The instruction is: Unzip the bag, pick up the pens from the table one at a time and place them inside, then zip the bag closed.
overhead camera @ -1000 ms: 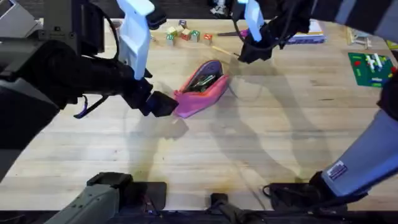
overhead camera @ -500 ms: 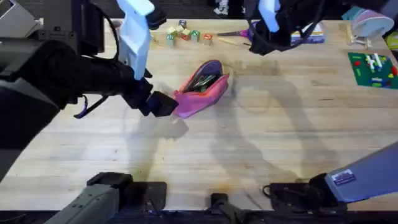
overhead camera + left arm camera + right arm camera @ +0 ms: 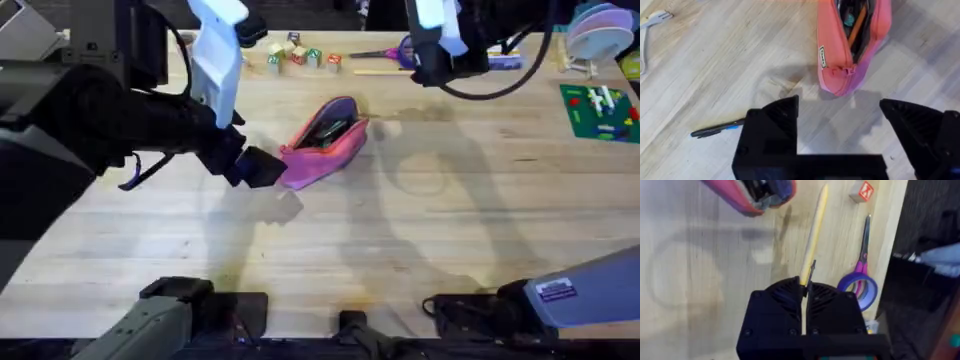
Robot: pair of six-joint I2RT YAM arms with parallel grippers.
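Pink pencil pouch [image 3: 325, 148] lies near the middle of the light wood table [image 3: 420, 240], set on a diagonal, with its zipper open along the top. In the left wrist view its mouth gapes, and an orange pen [image 3: 858, 29] and a teal-tipped item rest among dark contents inside. A small white label sits on the pouch's side near its closed end.

The left gripper [image 3: 258, 167] sits at the pouch's lower-left end, and in the left wrist view its black fingers [image 3: 782, 120] are spread wide apart on either side of that end, with nothing between them. A dark pen with a blue band [image 3: 717, 130] lies on the table beside this gripper.

The right gripper [image 3: 438, 72] hovers over the far side of the table, right of the pouch. In the right wrist view its fingers are pressed together around the end of a long yellow pencil-like stick [image 3: 814, 232], whose far tip points past the pouch's open end.

Purple-handled scissors [image 3: 861, 269] lie just beside the stick near the table's far edge. Small coloured wooden blocks [image 3: 296, 54] stand in a cluster along that same edge.
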